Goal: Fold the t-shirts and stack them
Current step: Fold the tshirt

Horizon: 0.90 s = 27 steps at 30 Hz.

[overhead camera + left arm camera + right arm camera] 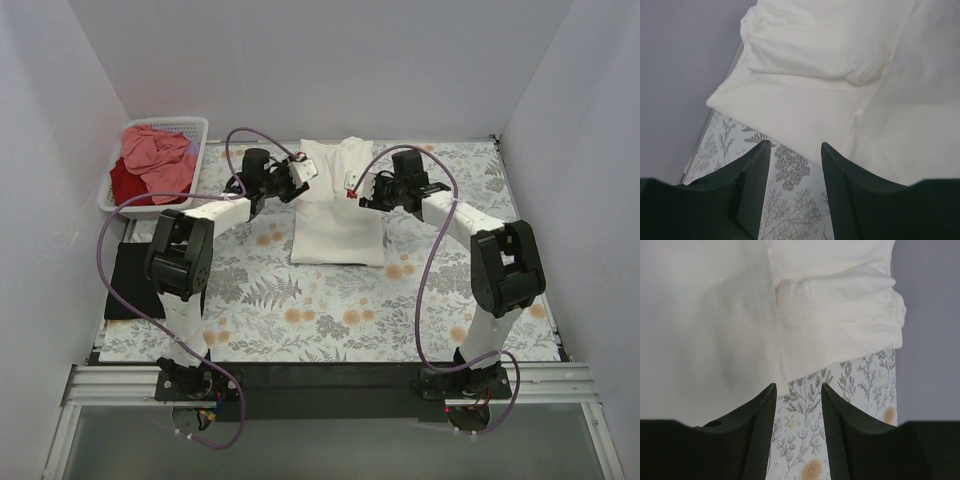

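**Top view.** Cream shirt (338,220) flat on the tablecloth (330,310) at far centre, collar toward the back wall, both sleeves folded inward over the body to give a narrow rectangle. Left gripper (303,170) at the shirt's left shoulder, right gripper (353,186) at its right shoulder, the two facing each other across the cloth. Black shirt (128,280) flat at the table's left edge, partly hidden behind the left arm. Basket (200,124) in the far left corner, with pink shirt (158,152) crumpled on top and dark red shirt (124,186) showing below it at the near side.

**Left wrist view.** Fingers (752,175) partly apart, nothing between them, above bare tablecloth just short of the cream shirt's edge. Folded sleeve ahead, lying on the body.

**Right wrist view.** Fingers (760,420) likewise partly apart and empty, tips near the cream shirt's edge over printed tablecloth. Folded sleeve ahead, bunched at its outer end, close to the back wall.
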{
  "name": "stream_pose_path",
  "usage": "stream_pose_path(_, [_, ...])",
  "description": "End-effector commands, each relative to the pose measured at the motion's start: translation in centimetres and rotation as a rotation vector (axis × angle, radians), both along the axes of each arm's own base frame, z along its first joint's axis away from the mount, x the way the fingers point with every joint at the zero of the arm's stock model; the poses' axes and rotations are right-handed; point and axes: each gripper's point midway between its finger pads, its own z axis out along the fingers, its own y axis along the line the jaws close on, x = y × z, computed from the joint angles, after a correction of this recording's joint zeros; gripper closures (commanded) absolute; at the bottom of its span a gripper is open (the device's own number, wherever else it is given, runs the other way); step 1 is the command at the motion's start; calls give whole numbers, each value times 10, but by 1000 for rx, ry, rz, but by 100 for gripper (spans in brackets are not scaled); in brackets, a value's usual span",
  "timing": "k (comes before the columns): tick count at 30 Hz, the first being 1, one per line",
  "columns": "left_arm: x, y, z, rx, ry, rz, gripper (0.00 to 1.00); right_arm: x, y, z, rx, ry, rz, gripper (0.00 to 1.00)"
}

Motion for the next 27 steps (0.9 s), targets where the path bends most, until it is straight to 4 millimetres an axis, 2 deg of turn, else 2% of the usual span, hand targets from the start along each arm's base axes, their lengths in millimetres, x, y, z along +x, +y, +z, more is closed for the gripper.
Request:
stream_pose_path(1, [-31,18,40,-75,85,14,56,-20,-9,49,42,-46,-10,53])
stream_pose_path(2, [-48,18,64,-103,69,-19,56,-32,-10,62,58,-46,2,54])
stream_pose_path(4, [-80,19,53,-100,140,-60,56,-65,-11,47,71,63,32,54])
stream_pose_path(5, [-104,19,51,-117,179,-82,56,-76,-11,54,87,68,40,55])
stream_pose_path(7, [-128,19,37,-112,248,-98,57,-100,-11,40,100,151,41,56])
stream_pose_path(8, [-143,21,23,-101,283,-99,58,-106,-10,36,101,169,41,58])
stream_pose_path(12, [-175,14,3,-121,409,-109,61,-130,-4,17,117,294,38,63])
stream_pose_path(15, [-193,13,-15,-66,404,-137,61,-148,-3,-5,74,338,67,63])
stream_pose_path(18, [-201,12,-30,-24,384,-173,61,-161,-3,-29,18,359,101,62])
stream_pose_path(22, [-198,11,-46,34,300,-205,60,-166,-4,-58,-35,377,109,59])
stream_pose_path(27, [-206,7,-65,96,243,-262,59,-167,-5,-74,-71,379,120,57])
